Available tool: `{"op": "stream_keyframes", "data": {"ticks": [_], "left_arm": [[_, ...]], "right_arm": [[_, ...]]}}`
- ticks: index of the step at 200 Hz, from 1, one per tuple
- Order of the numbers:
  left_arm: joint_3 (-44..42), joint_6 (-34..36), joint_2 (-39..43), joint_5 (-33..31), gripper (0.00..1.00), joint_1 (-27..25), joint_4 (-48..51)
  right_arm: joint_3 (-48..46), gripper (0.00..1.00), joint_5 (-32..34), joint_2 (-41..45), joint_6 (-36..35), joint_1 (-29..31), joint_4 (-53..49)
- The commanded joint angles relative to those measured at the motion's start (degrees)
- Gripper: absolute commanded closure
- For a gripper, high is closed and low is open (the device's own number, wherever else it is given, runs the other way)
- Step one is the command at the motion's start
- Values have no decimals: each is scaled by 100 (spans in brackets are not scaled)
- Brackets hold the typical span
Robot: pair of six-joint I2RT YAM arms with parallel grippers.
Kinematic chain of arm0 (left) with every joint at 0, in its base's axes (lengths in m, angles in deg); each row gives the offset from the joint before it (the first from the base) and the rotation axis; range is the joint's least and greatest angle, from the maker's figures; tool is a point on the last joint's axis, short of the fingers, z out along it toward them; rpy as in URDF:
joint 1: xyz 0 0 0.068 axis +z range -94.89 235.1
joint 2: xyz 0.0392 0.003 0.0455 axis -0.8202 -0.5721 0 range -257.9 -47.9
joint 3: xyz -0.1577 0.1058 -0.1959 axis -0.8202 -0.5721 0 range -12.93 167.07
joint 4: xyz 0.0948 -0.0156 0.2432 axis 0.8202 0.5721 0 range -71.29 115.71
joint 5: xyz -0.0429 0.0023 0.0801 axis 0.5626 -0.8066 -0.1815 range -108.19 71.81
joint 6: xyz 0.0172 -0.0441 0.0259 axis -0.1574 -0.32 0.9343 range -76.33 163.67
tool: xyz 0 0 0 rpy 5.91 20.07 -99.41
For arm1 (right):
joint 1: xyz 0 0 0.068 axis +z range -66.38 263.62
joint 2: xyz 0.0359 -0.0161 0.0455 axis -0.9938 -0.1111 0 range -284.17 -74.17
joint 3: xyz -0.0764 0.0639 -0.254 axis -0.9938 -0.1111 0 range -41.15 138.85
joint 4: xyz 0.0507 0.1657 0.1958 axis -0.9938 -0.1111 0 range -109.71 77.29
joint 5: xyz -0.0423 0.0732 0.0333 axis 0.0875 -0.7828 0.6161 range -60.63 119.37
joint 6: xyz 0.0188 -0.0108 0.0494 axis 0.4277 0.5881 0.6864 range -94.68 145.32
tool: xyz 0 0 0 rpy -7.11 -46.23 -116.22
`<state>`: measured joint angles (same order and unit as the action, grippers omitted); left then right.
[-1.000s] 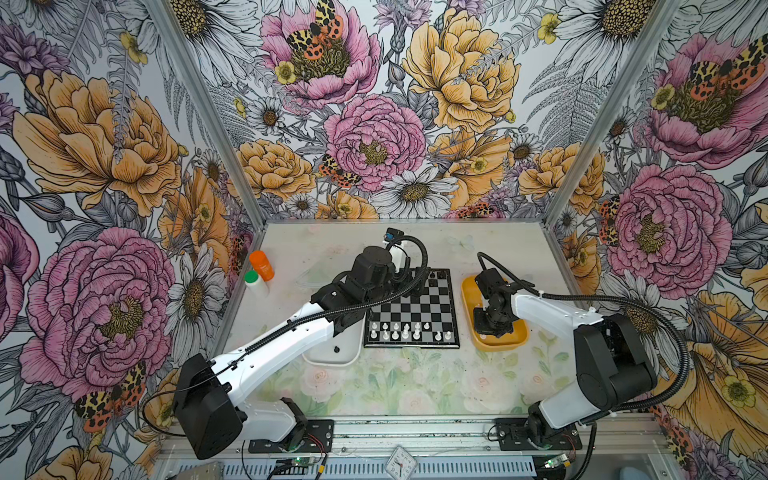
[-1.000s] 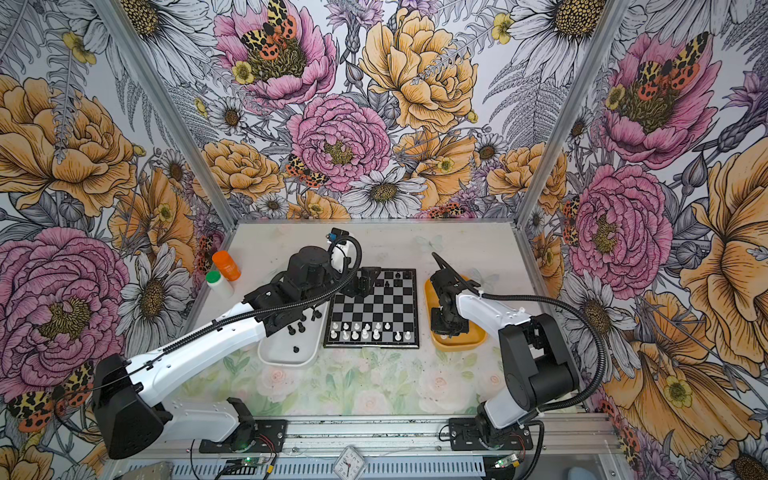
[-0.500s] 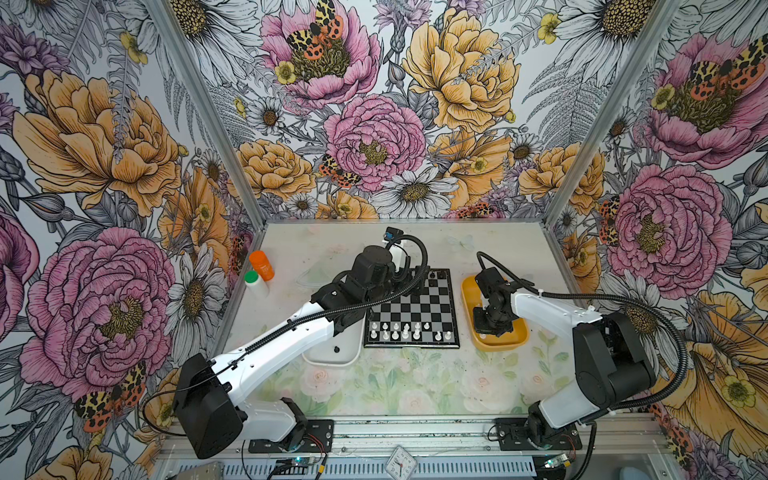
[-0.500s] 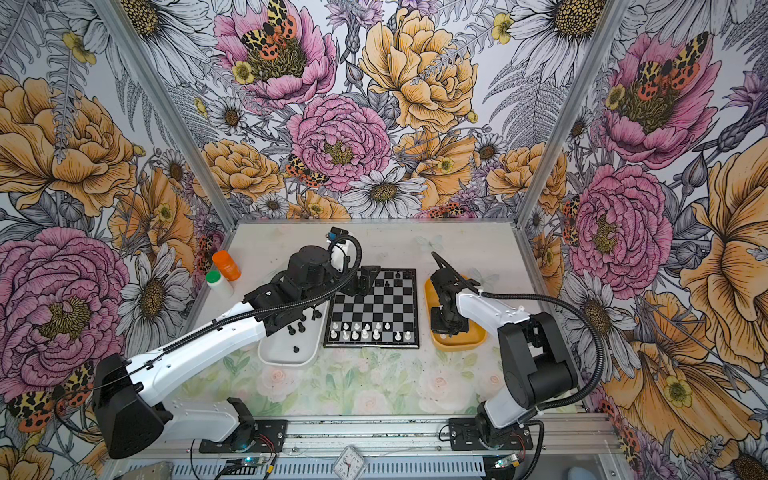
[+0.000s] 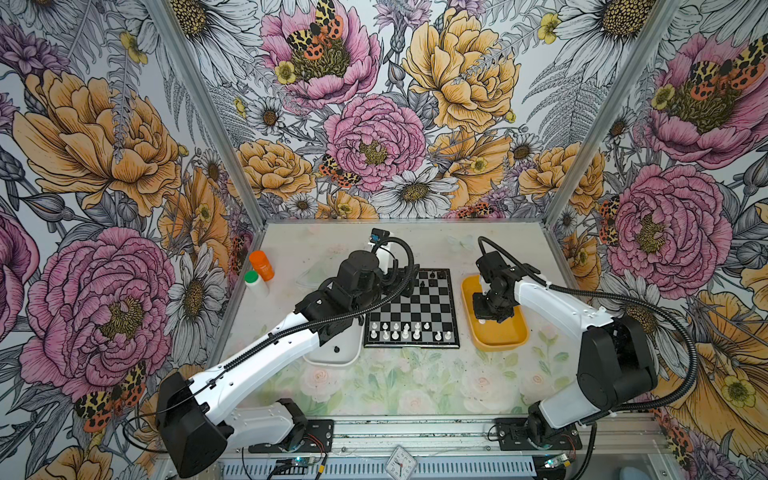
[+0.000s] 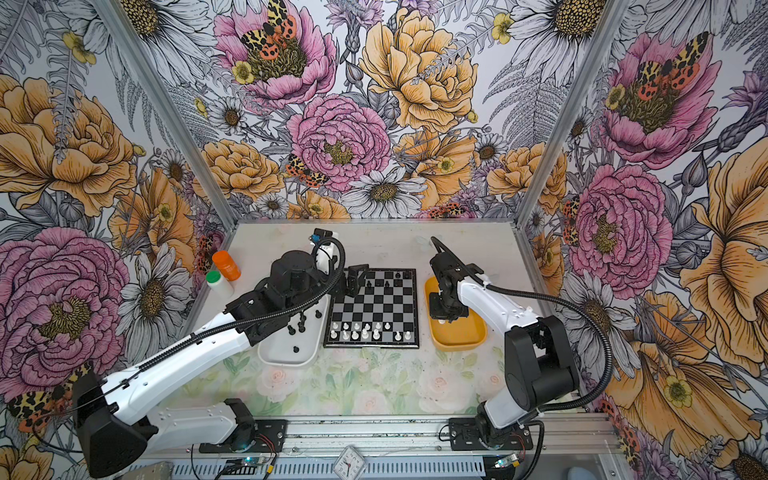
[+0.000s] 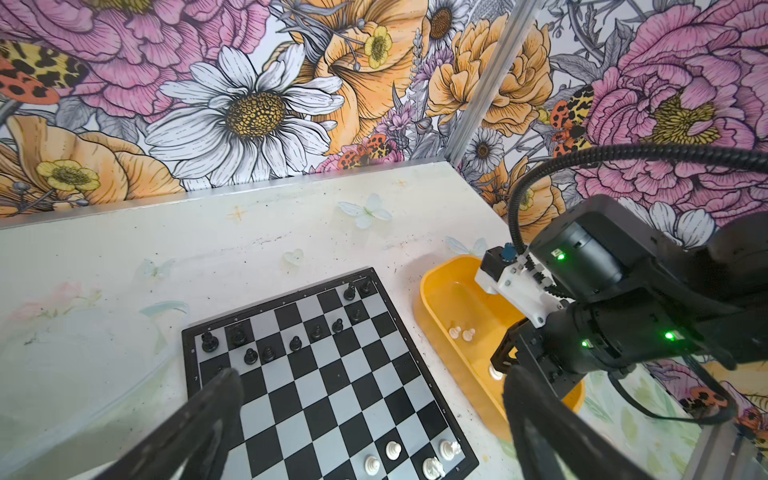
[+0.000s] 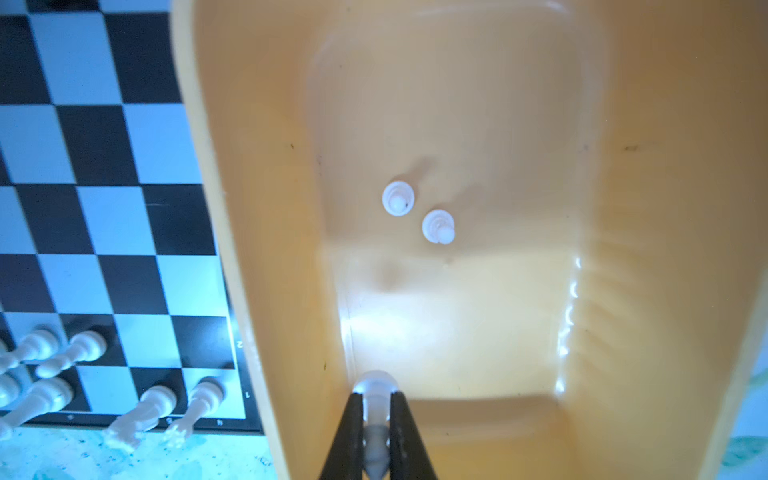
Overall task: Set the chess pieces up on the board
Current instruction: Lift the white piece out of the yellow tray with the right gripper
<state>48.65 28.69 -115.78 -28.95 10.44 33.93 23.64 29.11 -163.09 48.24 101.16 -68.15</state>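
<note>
The left arm point(image 5: 266, 349) and the right arm point(image 5: 557, 307) each have glossy white link shells between bulky black joint housings, and a black ribbed cable hose point(image 7: 665, 150) runs along each arm. Small green lights point(image 7: 668, 335) glow on the black wrist of the right arm. The left end effector point(image 7: 372, 374) and the right end effector point(image 8: 376, 415) have slim black fingers point(image 8: 349, 432).

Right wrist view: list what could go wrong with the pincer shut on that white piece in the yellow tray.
1. The right pincer holds the white piece by its fingertips only, so it may slip or tilt on lifting.
2. The grip sits close to the wall of the yellow tray; the piece could catch there on the way out.
3. White pieces crowd the near rows of the board, so placing it may topple neighbours.
</note>
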Motion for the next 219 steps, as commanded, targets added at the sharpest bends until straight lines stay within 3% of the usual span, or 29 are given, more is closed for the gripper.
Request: {"op": "stream_keyframes", "data": {"ticks": [1, 33, 78, 141, 219], "left_arm": [[-206, -47, 390, -400, 1, 70, 135], [-472, -95, 891, -672, 1, 94, 315], [-865, -358, 1690, -945, 1, 55, 657], [-1102, -558, 2590, -1356, 1, -220, 1428], [-1118, -940, 3280, -685, 1, -458, 2472]], "right_arm": [[440, 90, 111, 148, -116, 8, -344], [990, 90, 156, 13, -139, 219, -624], [1637, 90, 177, -313, 39, 953, -814], [1932, 90, 217, -765, 442, 1953, -774], [1454, 90, 139, -902, 940, 2549, -281]]}}
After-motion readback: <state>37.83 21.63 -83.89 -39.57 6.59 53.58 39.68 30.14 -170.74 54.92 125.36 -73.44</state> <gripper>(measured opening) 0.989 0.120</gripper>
